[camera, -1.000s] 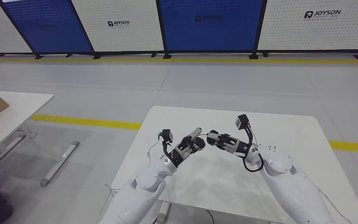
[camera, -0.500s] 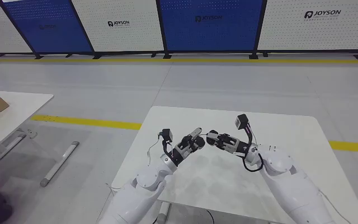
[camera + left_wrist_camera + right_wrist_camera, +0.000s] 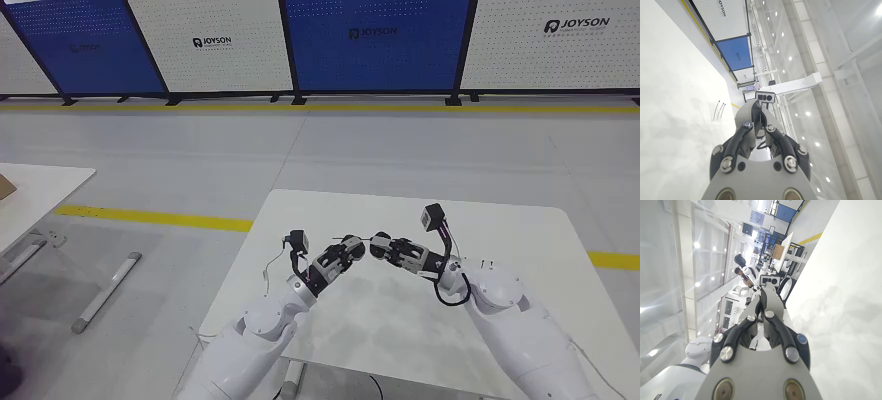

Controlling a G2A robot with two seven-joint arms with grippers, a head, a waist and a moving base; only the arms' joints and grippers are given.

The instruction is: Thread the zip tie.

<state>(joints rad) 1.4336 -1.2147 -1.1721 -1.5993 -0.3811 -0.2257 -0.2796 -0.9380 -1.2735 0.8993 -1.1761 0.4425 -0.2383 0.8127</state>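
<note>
Above the white table, left gripper and right gripper meet tip to tip, both pinched shut on a thin black plastic zip tie running left-right between them

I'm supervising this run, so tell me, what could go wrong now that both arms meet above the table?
The zip tie sits pinched in mid-air, apparently by both the left fingers and right fingers; slight misalignment could bend its tail past the head. If a grip slips, it could drop onto the table, where spare zip ties lie.
</note>
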